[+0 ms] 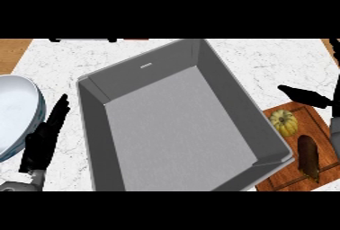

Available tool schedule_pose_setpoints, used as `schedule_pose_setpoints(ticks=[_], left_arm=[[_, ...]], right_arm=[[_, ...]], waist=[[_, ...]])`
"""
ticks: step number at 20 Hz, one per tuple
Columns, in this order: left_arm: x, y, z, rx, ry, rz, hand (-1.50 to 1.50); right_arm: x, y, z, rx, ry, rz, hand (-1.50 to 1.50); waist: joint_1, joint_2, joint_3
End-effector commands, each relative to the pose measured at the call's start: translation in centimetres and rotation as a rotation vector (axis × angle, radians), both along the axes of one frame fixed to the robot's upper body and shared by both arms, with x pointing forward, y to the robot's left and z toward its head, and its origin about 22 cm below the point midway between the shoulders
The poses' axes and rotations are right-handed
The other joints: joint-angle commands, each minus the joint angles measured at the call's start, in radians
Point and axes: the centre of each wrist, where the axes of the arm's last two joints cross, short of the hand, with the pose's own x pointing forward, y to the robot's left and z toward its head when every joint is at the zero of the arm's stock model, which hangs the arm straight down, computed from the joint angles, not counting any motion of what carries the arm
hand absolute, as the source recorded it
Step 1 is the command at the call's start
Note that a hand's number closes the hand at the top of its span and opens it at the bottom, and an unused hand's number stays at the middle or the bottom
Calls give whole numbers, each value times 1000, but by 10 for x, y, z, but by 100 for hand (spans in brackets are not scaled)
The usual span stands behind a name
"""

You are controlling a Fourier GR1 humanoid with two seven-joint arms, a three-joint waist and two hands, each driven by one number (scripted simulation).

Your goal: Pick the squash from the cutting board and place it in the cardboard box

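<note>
Near the counter's right edge, the robot's right hand (pixel 306 95) hangs in the air with its black fingers stretched straight out toward the counter's middle, holding nothing. Only the fingers show clearly; the forearm runs off the right side of the view. Just below the hand, toward the counter's front right corner, lies a wooden cutting board (pixel 282 179). The squash (pixel 285 122) sits near the board's far end, close beneath the fingertips but apart from them. It is small, round, yellow and ribbed, with a stub of stem on top. It is likely light, hard and smooth, so it could roll or slide out of a poor grasp. Closing fingers and thumb around its widest part from above looks the safest hold. A dark brown, elongated item (pixel 308 156) lies on the same board, nearer the front edge. Touching the board's left side stands the large grey cardboard box (pixel 100 112), open and filling the counter's middle. Beyond it, at the counter's left edge, the left hand (pixel 45 139) rests open, fingers straight, beside a pale blue bowl (pixel 16 114).
</note>
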Motion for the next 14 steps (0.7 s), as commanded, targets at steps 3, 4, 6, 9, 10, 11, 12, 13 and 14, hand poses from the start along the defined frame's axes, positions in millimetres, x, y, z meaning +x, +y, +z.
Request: schedule_pose_setpoints(ticks=[3, 4, 6, 9, 10, 11, 12, 13, 14], left_arm=[[-5, -2, -5, -5, 13, 19, 0], [-21, 5, -18, 9, 7, 25, 0], [-8, 0, -6, 9, 17, 26, 0], [-2, -8, -1, -6, 21, 30, 0], [-10, -6, -9, 4, 24, 20, 0], [0, -1, 6, 5, 10, 24, 0], [-6, -12, -2, 7, 17, 10, 0], [-7, -15, -3, -3, 13, 14, 0], [-1, -8, -6, 10, 18, 29, 0]], right_arm=[[-10, 19, -7, -211, 88, -70, -150], [-16, -1, -5, -242, 158, -100, -150], [-7, -2, 9, -387, 289, -135, -150], [-8, 1, 27, -499, 479, -148, -150], [-9, 7, 35, -504, 544, -156, -150], [-3, 9, 39, -539, 625, -157, -150], [-3, 11, 32, -559, 716, -166, -150], [-6, 16, 34, -568, 785, -150, -150], [-5, 36, 29, -578, 846, -138, -150]], waist=[[-8, -8, 1], [-8, -9, 1], [-2, -9, -2], [-8, -11, -2], [-8, -14, -3], [3, -11, -3], [9, -10, -3], [-1, -13, -2], [-1, -8, -4]])
